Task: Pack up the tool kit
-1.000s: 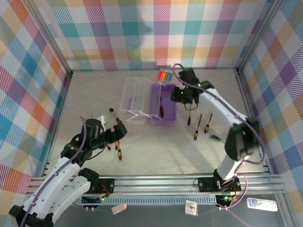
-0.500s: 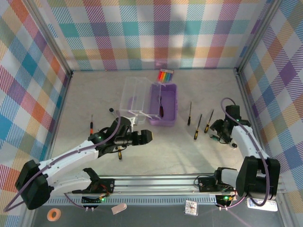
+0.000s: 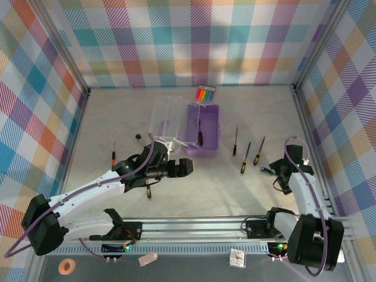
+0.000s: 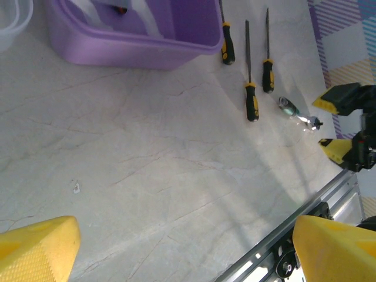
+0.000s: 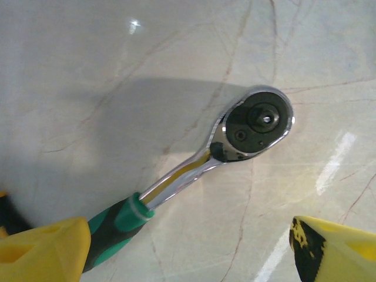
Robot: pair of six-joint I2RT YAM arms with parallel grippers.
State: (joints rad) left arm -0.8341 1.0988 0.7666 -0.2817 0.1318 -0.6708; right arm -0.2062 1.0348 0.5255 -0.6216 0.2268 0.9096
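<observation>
Left wrist view: purple plastic case base (image 4: 135,41) cut off at 12 o'clock; clear plastic lid (image 4: 12,29), a sliver at 10 o'clock.

Right wrist view: chrome ratchet with green-and-black handle (image 5: 235,138), handle end hidden behind right gripper (image 5: 188,249) fingertip (image 5: 44,249) at 8 o'clock.

Top view: small black object (image 3: 137,136) at the lid's 8 o'clock, too small to identify.

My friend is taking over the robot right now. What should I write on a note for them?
Left end effector: open, empty, over bare table near the purple plastic case with its clear lid.
Right end effector: open, above the chrome ratchet with green-black handle, not gripping.
Done: one black-and-orange screwdriver lies in the case.
Left to do: three slim screwdrivers right of the case, the ratchet, two screwdrivers on the left; lid open.
</observation>
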